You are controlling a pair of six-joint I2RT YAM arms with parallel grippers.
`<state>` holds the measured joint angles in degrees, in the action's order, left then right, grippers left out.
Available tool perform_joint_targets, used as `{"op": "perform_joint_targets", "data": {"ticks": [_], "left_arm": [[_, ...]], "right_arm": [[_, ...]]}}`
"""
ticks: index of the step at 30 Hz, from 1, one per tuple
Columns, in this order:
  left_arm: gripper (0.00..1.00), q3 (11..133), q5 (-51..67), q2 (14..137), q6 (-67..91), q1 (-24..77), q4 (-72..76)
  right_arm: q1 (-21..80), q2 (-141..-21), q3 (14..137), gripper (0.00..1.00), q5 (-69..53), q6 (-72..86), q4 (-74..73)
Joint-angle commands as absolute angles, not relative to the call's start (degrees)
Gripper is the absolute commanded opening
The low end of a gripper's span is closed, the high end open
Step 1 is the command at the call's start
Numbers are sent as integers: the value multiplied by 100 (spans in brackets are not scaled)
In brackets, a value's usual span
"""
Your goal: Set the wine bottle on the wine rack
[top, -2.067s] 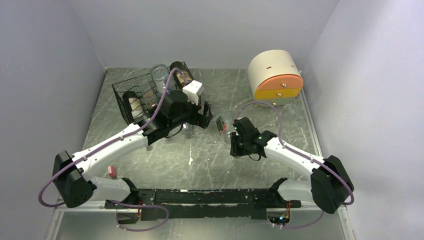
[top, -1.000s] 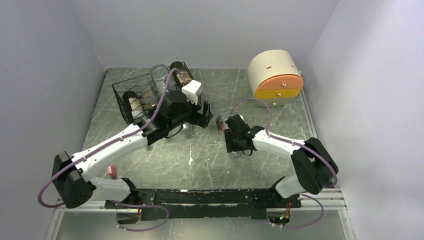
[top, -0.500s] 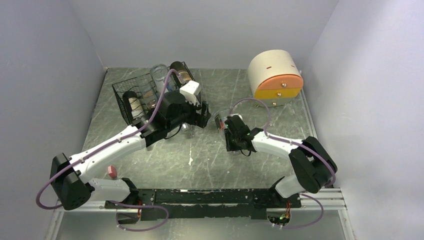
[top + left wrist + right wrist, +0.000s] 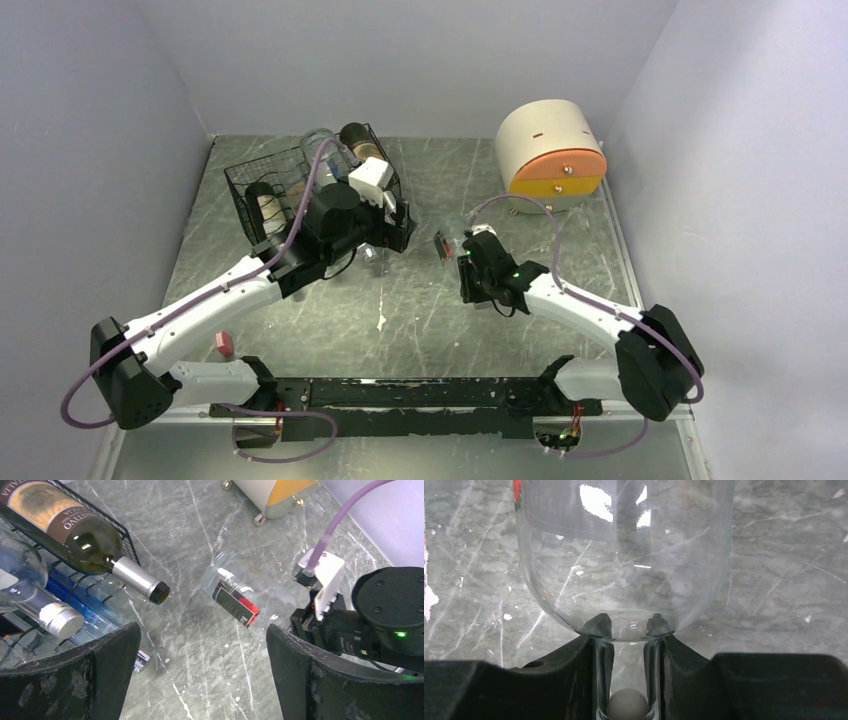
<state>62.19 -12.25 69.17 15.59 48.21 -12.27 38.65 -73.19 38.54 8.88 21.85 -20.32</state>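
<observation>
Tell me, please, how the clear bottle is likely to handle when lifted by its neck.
The clear bottle looks empty, so probably light. Smooth glass in the right tool, gripped only at the neck, may slip or swing. Round, it would likely roll if set on the table.

Tabletop [image 4: 420, 310]: grey-green marble-look slab with white veining and scattered pale chips, evenly lit with only soft shadows. It runs from a black mounting rail [image 4: 400, 392] at the near edge to the back wall [image 4: 420, 60]. Enclosure: plain matt panels of pale lavender-white, the left wall [image 4: 90, 180] and right wall [image 4: 740, 200] meeting the back wall at straight seams. Furniture: one cream drum-shaped box [image 4: 550, 150] with an orange front, three small knobs and brass ball feet [image 4: 258, 520], standing at the far right of the tabletop near the right wall.
</observation>
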Motion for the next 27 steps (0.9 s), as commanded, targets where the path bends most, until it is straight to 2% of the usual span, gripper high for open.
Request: {"op": "perform_joint_targets", "data": {"ticks": [1,11,16,20,27], "left_arm": [[99,6369,-1451,6706,1460,4782,-1260],[99,6783,-1723,6089,1269,4781,-1602],[99,7383,-1752,5625,1247,4786,-2160],[99,7517,-1860,5141,1028,4786,-2127],[99,7659,-2303,4535,714,4785,-2063]], "right_arm": [[3852,-6598,4093,0,1333,2159,-1359],[3862,-5663,4487,0,1200,2069,-1391],[4006,-5587,5061,0,496,1934,-1377],[4522,-5812,5488,0,556,1908,-1074],[5318,-7051,6385,0,553,2079,-133]]}}
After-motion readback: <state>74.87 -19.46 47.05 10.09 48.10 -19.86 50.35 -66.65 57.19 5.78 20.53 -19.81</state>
